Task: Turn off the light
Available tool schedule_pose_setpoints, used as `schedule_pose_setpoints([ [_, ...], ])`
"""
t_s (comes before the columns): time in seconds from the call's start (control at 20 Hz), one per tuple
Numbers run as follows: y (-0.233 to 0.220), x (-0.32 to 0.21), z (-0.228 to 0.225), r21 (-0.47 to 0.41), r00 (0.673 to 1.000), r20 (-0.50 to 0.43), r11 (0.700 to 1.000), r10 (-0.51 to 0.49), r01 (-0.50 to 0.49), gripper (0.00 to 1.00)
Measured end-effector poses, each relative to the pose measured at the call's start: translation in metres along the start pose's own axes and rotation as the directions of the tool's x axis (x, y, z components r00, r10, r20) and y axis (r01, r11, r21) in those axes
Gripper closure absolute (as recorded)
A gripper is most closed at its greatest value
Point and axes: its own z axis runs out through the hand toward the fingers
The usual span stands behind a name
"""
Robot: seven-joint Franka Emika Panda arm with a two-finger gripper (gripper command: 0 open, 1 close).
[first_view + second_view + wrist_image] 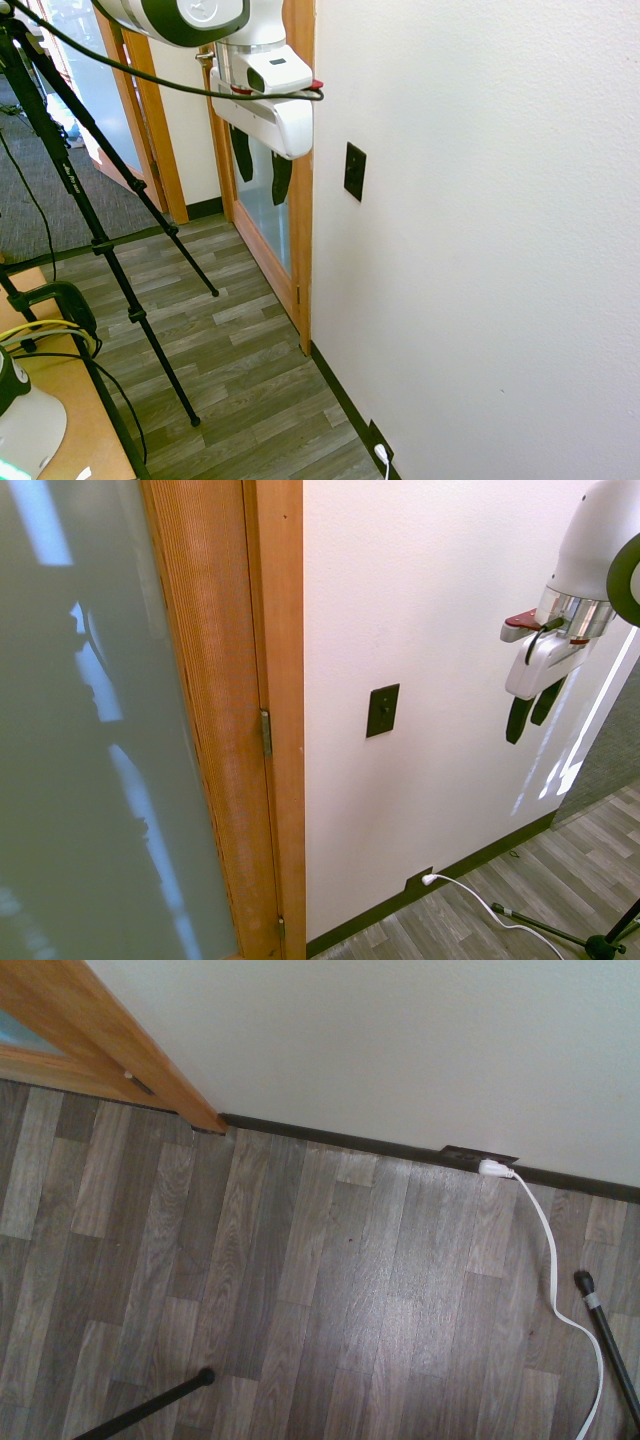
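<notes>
The light switch is a small black upright plate on the white wall, just past the wooden door frame. The second exterior view shows the switch at mid height on the wall. My gripper hangs in the air in front of the wall, fingers pointing down and open, with nothing between them. It is about level with the switch and well away from it, out from the wall. In the second exterior view the gripper is to the right of the switch. No lamp is in view.
A wooden door frame with a frosted glass panel stands beside the switch. Low on the wall a black outlet plate holds a white plug, whose cord trails over the wood-look floor.
</notes>
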Motion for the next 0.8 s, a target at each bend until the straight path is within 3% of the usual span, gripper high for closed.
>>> schedule_pose_setpoints([
  [0.3,-0.019,-0.003,0.0,0.069,0.998,-0.063,0.998,-0.008,0.013,0.0],
  [0.55,-0.063,-0.001,0.001,0.178,0.981,-0.189,0.984,0.041,-0.006,0.0],
  [0.8,-0.113,0.031,0.006,0.234,0.971,-0.229,0.972,0.076,-0.021,0.0],
])
